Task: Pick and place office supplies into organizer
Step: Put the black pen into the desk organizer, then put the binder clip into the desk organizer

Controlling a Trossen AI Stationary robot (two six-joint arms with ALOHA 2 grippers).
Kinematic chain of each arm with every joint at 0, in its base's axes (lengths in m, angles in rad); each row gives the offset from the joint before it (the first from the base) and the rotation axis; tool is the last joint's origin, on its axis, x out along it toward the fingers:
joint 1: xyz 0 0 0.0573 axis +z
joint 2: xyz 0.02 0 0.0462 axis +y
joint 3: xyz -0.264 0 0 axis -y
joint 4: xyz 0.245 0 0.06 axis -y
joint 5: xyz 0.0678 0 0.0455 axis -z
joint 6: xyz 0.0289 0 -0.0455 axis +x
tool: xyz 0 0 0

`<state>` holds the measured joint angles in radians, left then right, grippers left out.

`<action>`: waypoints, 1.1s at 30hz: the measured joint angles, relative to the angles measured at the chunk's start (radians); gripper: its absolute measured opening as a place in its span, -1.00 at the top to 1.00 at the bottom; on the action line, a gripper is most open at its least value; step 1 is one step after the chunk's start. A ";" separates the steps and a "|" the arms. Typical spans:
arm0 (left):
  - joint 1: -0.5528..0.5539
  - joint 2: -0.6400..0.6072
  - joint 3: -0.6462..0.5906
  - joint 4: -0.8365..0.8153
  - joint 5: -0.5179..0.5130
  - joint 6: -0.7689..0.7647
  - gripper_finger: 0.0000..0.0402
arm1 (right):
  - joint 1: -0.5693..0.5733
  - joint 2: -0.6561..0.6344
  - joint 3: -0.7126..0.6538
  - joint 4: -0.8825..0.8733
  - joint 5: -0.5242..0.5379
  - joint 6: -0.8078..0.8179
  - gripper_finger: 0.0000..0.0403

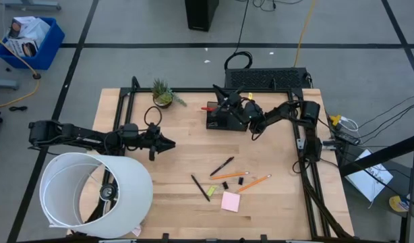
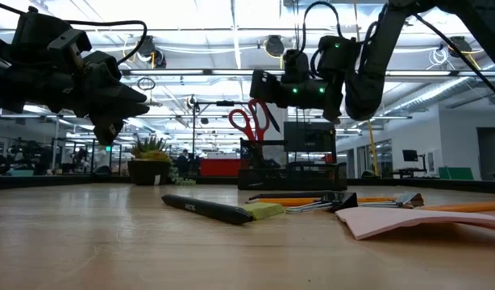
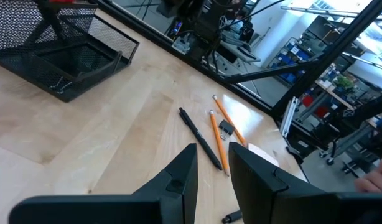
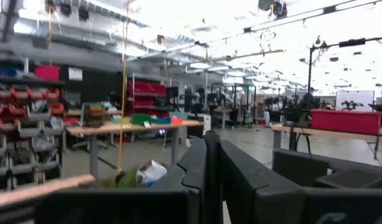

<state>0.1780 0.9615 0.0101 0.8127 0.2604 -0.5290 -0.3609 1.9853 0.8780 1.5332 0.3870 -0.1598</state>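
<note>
The black mesh organizer (image 1: 222, 118) stands at the table's far middle, and the low view shows it too (image 2: 289, 169). Red-handled scissors (image 2: 251, 121) stand in it, handles up. My right gripper (image 2: 257, 84) hovers just above it, shut and empty, as the right wrist view shows (image 4: 213, 163). My left gripper (image 1: 168, 143) waits at the table's left, slightly open, with nothing between its fingers (image 3: 213, 177). Two black pens (image 1: 222, 167) (image 1: 200, 187), two orange pencils (image 1: 228, 175) (image 1: 255, 182), a pink sticky-note pad (image 1: 230, 201) and a yellow-green piece (image 1: 212, 190) lie flat on the near middle of the table.
A large white cylinder (image 1: 92, 196) stands upright at the near left corner. A small potted plant (image 1: 162, 94) stands at the far edge, left of the organizer. Small black clips (image 1: 242, 181) lie among the pencils. Bare wood lies between the left gripper and the supplies.
</note>
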 joint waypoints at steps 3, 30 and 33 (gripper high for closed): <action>0.000 0.000 0.000 0.000 0.000 0.000 0.54 | -0.008 0.000 0.000 -0.004 -0.006 -0.004 0.86; 0.000 0.000 0.000 0.000 -0.001 0.001 0.54 | -0.063 0.000 0.000 -0.049 -0.156 0.083 0.72; 0.000 0.000 0.000 -0.001 -0.001 0.012 0.54 | -0.057 0.000 -0.001 -0.077 -0.156 0.102 0.73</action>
<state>0.1780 0.9619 0.0101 0.8120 0.2596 -0.5172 -0.4179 1.9850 0.8774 1.4561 0.2313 -0.0581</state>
